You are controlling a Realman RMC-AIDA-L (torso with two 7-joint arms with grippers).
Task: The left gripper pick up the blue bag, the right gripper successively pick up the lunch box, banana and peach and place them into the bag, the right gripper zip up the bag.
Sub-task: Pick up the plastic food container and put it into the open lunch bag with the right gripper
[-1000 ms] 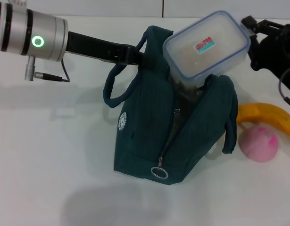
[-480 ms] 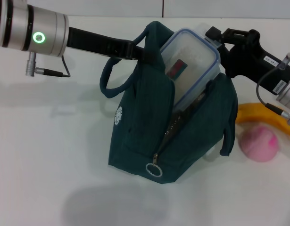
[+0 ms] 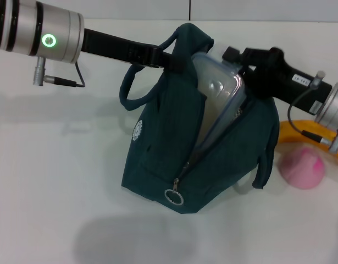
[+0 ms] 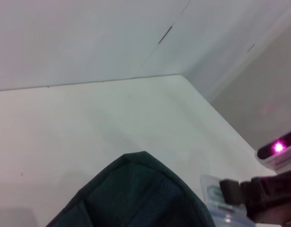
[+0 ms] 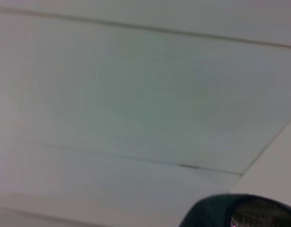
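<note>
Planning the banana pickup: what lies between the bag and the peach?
Head view: bare white table between blue bag and peach, apart from the bag's drooping handle.

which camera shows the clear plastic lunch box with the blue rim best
The head view: the clear, blue-rimmed plastic lunch box stands tilted, half sunk into the open dark teal fabric bag, at the right gripper. The left wrist view catches only a corner of it; the right wrist view shows none.

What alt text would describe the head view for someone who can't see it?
The right gripper lowers a clear lunch box into an open blue bag, held up by the left gripper. A banana and peach wait on the white table.
</note>
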